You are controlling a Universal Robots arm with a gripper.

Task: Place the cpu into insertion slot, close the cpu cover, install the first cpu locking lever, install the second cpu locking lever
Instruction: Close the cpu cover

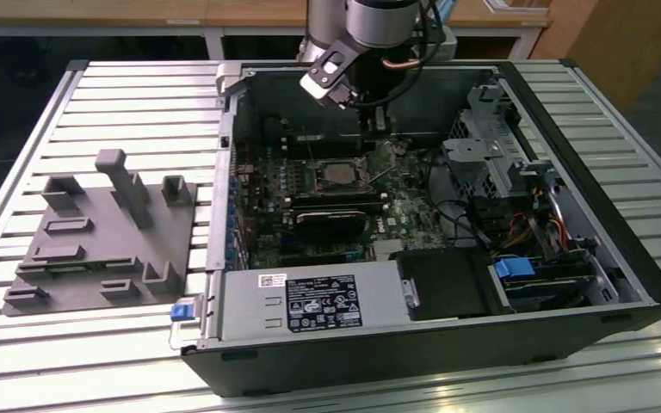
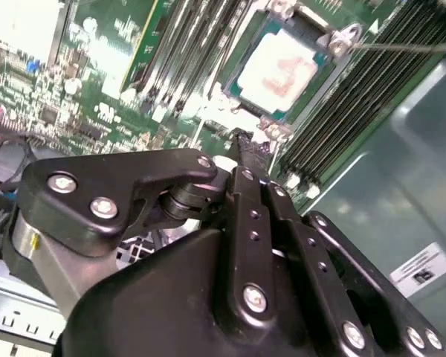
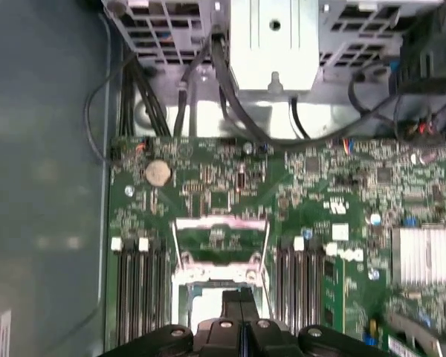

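In the upper middle of the exterior view the gripper (image 1: 370,136) hangs just above the socket, jaws pressed together on nothing, and the cpu (image 1: 337,176) lies seated in that socket at frame centre. The cpu cover (image 3: 221,222) looks swung open in the first wrist view, so closing it seems the step in hand: nudge its free edge gently along the hinge arc, tip kept off the cpu

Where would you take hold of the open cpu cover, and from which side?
The cpu cover is a thin windowed frame swung open from the socket, so probably pinch its free crossbar, farthest from the hinge, coming from above.
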